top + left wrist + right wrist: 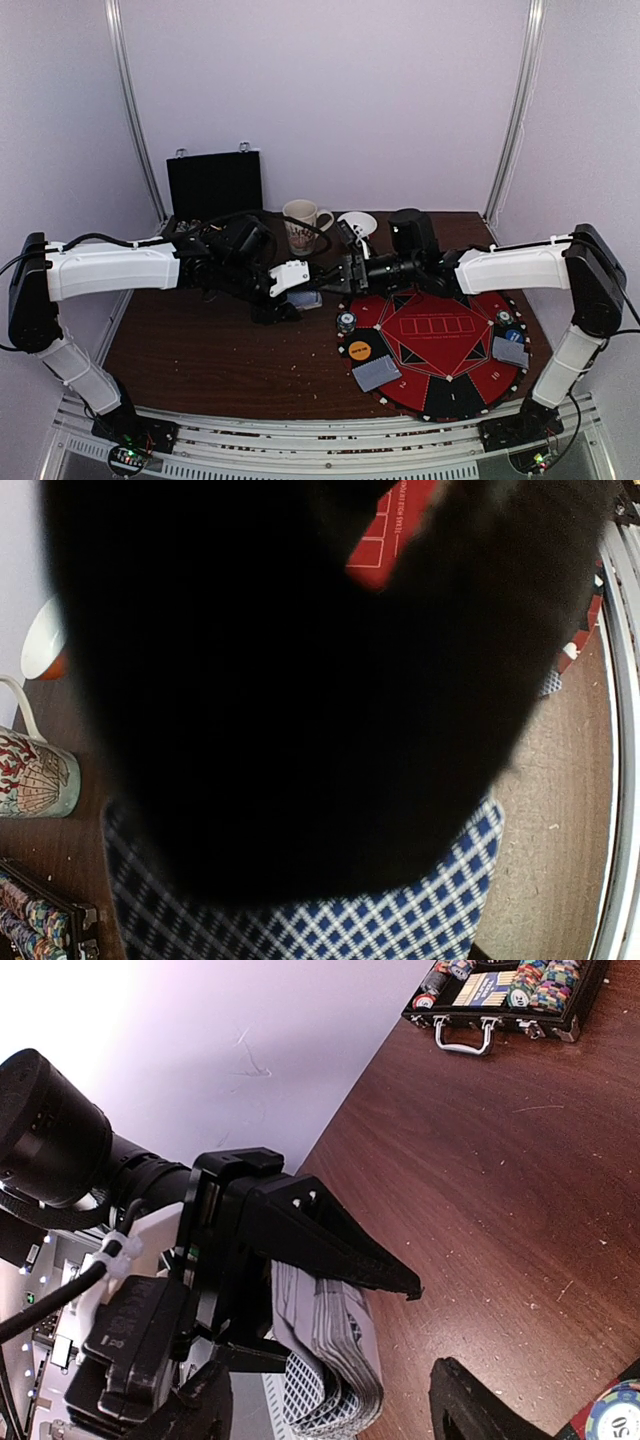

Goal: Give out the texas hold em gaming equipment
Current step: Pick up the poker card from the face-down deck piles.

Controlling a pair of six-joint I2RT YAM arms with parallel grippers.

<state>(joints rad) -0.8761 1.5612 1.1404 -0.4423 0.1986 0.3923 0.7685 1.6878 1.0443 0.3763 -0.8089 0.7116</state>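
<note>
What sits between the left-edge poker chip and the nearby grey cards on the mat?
The orange button disc lies between them, shown in the top view.

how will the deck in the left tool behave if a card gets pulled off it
The deck looks splayed and bowed at its free edge, so it is probably flexible, not a stiff block. The cards seem loose, so neighbours may slide out too. It is a thin stack, likely light.
</note>
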